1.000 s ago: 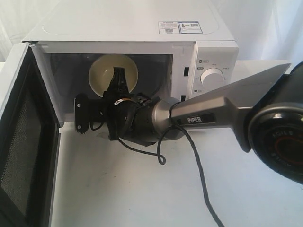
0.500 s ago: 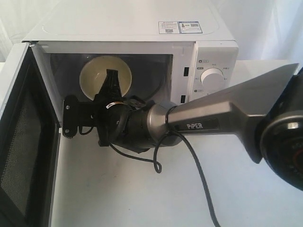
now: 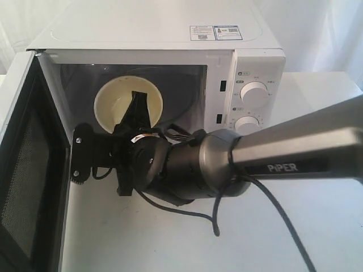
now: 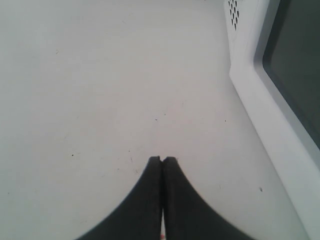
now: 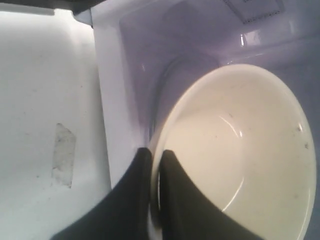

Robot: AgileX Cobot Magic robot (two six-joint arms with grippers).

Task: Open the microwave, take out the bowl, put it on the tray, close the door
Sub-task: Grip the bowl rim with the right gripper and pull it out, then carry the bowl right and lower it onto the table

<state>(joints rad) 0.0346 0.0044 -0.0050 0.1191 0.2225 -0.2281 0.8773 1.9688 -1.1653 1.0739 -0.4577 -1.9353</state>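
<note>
At the microwave's (image 3: 153, 34) mouth, the right gripper (image 5: 154, 160) pinches the tilted bowl's (image 5: 240, 150) rim; that thin hold could slip, dropping it.

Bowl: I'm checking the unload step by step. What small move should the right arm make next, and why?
Probably draw the bowl straight out: the right gripper's jaws are shut on its rim, it sits tilted in the microwave's opening, and the door stands open.
</note>
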